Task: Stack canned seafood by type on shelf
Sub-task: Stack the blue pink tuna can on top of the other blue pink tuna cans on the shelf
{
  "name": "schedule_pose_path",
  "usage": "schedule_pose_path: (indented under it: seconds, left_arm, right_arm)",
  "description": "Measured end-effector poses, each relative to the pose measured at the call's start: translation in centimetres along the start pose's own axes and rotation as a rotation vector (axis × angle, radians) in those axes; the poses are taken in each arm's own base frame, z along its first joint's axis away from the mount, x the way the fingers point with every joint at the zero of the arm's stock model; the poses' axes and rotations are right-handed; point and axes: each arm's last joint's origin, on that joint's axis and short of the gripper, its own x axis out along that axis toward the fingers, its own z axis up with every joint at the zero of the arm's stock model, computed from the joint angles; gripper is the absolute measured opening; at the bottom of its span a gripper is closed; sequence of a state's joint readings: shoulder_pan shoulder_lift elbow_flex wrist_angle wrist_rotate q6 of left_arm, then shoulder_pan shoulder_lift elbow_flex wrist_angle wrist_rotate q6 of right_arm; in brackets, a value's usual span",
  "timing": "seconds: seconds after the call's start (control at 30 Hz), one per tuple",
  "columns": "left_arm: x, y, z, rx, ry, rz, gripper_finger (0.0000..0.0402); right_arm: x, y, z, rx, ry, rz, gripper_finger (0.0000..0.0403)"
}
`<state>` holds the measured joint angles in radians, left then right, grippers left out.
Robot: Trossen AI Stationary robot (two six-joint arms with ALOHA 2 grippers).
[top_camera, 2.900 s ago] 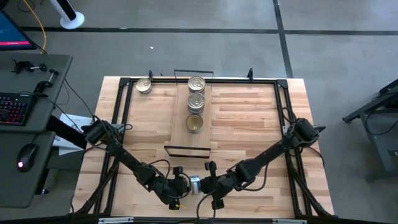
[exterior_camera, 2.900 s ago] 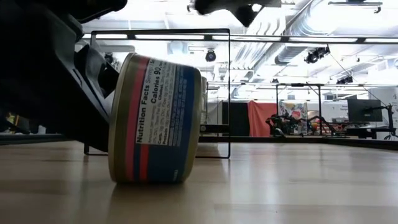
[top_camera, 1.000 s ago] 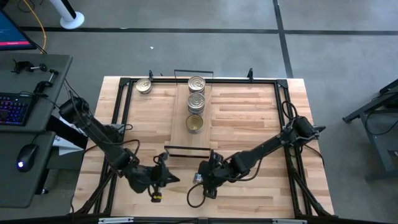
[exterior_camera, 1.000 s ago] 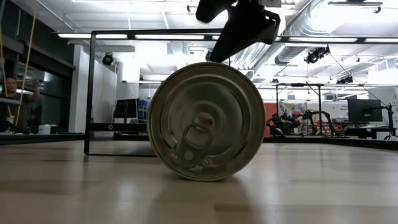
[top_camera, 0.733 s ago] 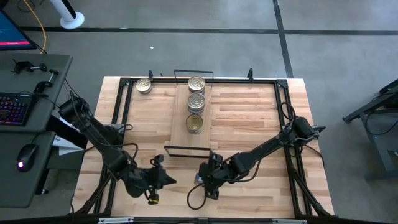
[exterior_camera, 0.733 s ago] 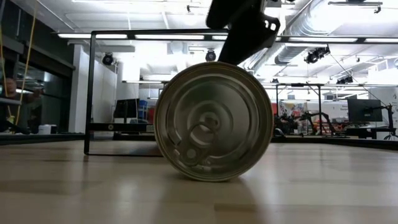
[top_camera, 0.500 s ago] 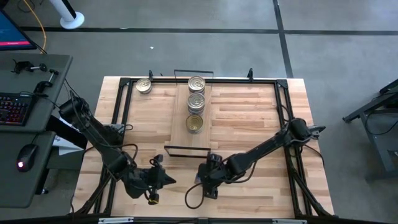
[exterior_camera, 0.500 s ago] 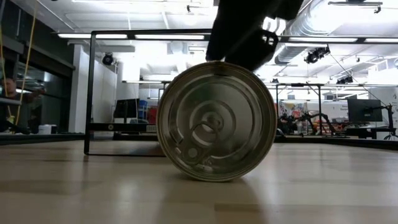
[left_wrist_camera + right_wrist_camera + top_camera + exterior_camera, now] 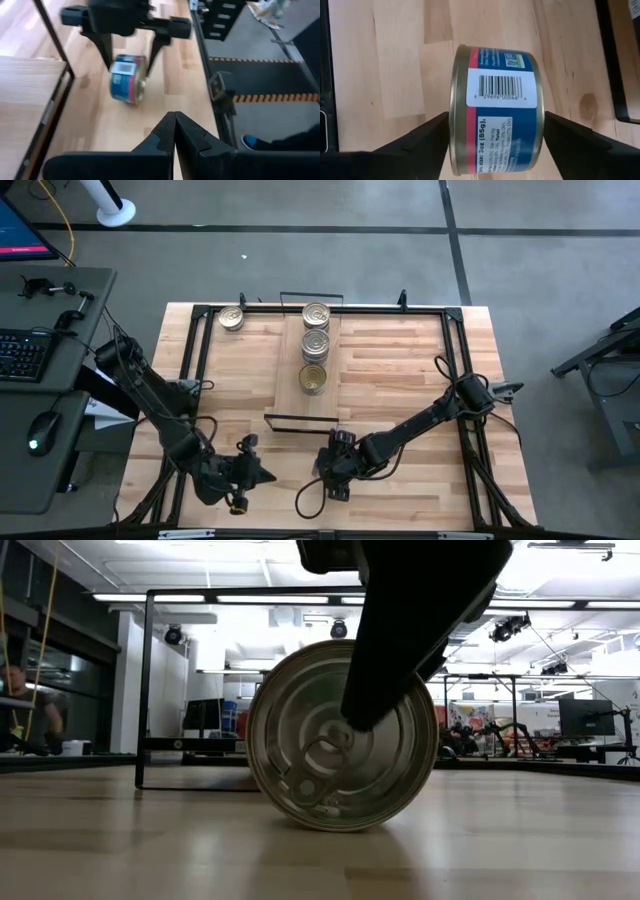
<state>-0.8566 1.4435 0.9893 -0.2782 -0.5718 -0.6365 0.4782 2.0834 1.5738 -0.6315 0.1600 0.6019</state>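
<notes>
A blue and red seafood tin [image 9: 495,110] stands on its edge on the bench [image 9: 400,370], near the front edge, just in front of the shelf [image 9: 316,395]. The right pincer [image 9: 495,142] hangs over it, spread wide, one finger on each side of the tin, facing the lid and the base; whether either finger touches it cannot be told. A good grasp probably means lowering until the fingers [image 9: 415,137] cover both flat faces, then closing squarely so the tin cannot roll away. The left pincer [image 9: 174,131] waits just to the left, fingers pressed together, holding nothing. Three tins [image 9: 315,345] sit on the shelf in a row; one more [image 9: 231,318] rests at the bench's far left corner.
</notes>
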Motion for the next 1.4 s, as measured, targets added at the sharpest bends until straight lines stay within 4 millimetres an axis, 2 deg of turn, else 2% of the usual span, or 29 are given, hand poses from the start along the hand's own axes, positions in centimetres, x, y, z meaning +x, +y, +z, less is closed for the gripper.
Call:
schedule_pose_path:
  seconds: [0.2,0.5,0.6,0.7,1.0,1.13,1.27,1.4]
  left_arm:
    - [-2.4,-0.1,0.1,-0.007,0.009,-0.040,0.0000]
    - [-8.4,2.9,1.8,-0.054,-0.134,0.049,0.0000]
    - [-9.9,3.9,2.3,-0.069,-0.182,0.076,0.0000]
    - [-10.8,4.8,2.7,-0.086,-0.220,0.101,0.0000]
    - [-10.0,6.0,3.5,-0.111,-0.236,0.183,0.0000]
    - [-9.3,6.7,3.9,-0.165,-0.198,0.161,0.0000]
    - [-8.9,7.2,4.2,-0.187,-0.150,0.120,0.0000]
    - [-9.1,7.6,4.6,-0.164,-0.140,0.077,0.0000]
  right_arm:
    - [0.0,0.0,0.1,0.000,-0.015,-0.019,0.0253]
    - [-0.1,0.4,0.2,0.004,-0.025,0.026,0.0171]
    - [-0.9,1.0,-0.2,0.009,0.008,0.096,0.0168]
    - [-2.9,2.0,-1.0,-0.006,0.037,0.139,0.0168]
    - [-8.5,3.6,-5.7,0.044,0.173,0.006,0.0168]
    - [-9.9,4.0,-8.0,0.088,0.235,-0.035,0.0168]
    - [-11.0,3.2,-10.3,0.244,0.243,-0.052,0.0168]
    - [-12.2,1.3,-11.5,0.478,0.109,-0.023,0.0168]
